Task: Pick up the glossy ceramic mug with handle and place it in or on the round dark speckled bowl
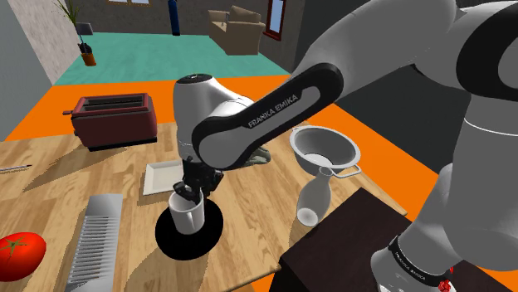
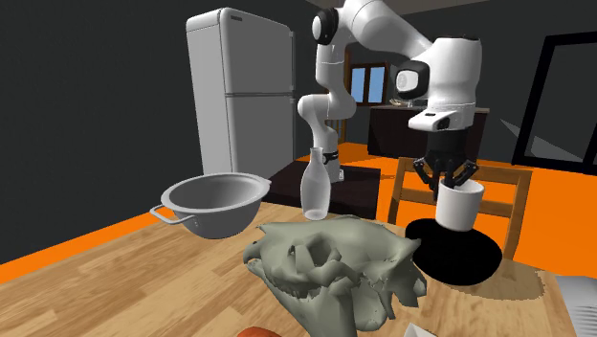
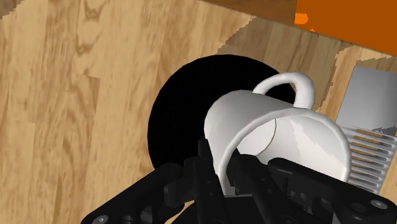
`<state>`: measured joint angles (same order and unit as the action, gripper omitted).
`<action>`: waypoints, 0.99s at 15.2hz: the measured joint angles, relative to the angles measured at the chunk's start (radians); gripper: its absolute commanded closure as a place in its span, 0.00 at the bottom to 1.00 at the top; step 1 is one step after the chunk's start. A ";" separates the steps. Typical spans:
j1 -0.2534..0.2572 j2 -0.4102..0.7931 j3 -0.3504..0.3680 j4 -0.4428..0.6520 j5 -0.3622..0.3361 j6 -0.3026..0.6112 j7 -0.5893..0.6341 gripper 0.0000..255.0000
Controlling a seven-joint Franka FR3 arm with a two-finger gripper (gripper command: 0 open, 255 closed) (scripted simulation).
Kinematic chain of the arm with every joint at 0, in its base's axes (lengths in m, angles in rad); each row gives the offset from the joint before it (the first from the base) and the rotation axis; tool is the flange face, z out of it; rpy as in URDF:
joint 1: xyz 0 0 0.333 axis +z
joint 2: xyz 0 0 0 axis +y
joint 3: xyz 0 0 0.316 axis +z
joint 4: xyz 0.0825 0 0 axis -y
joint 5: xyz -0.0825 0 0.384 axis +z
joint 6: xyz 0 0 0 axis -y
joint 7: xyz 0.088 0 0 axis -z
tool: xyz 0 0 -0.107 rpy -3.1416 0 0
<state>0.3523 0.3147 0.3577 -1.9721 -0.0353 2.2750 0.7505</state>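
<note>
1. Nearest in the shoulder view: the dark stand (image 1: 349, 249) at lower right, a red tomato (image 1: 18, 253) at lower left, and a grey ribbed rack (image 1: 95, 236) just beside the tomato. The tomato and rack lie on the wooden table (image 1: 249, 220).
2. Next: the round black bowl (image 1: 168, 239) (image 2: 474, 266) (image 3: 181, 121), just beside the rack. It appears flat and dark.
3. The white mug (image 1: 187, 216) (image 2: 460, 209) (image 3: 286, 137) hangs upright over the bowl. Whether its base touches the bowl cannot be determined.
4. The gripper (image 1: 190, 195) (image 2: 450, 187) (image 3: 229, 175) points downward, its fingers clamped on the mug's rim wall. The wrist view shows the wall pinched between them and the handle on the side away from them.
5. Farther: a white tray (image 1: 160, 177) behind the bowl. A white bottle (image 1: 313, 199) (image 2: 316, 187) stands towards the shoulder view's right, with a grey colander (image 1: 325, 149) (image 2: 215, 203) just beside it.
6. Farthest on the table: a red toaster (image 1: 114, 119).
</note>
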 measured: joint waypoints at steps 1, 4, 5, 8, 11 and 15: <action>0.002 0.009 -0.002 -0.002 -0.004 0.011 0.002 1.00; 0.006 0.034 -0.006 -0.012 -0.014 0.044 0.007 1.00; 0.007 0.042 -0.008 -0.015 -0.017 0.055 0.008 1.00; 0.009 0.049 -0.009 -0.015 -0.020 0.062 0.010 1.00; 0.009 0.049 -0.009 -0.015 -0.020 0.063 0.010 1.00; 0.009 0.049 -0.009 -0.015 -0.021 0.063 0.011 0.00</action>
<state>0.3614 0.3640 0.3485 -1.9872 -0.0558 2.3379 0.7610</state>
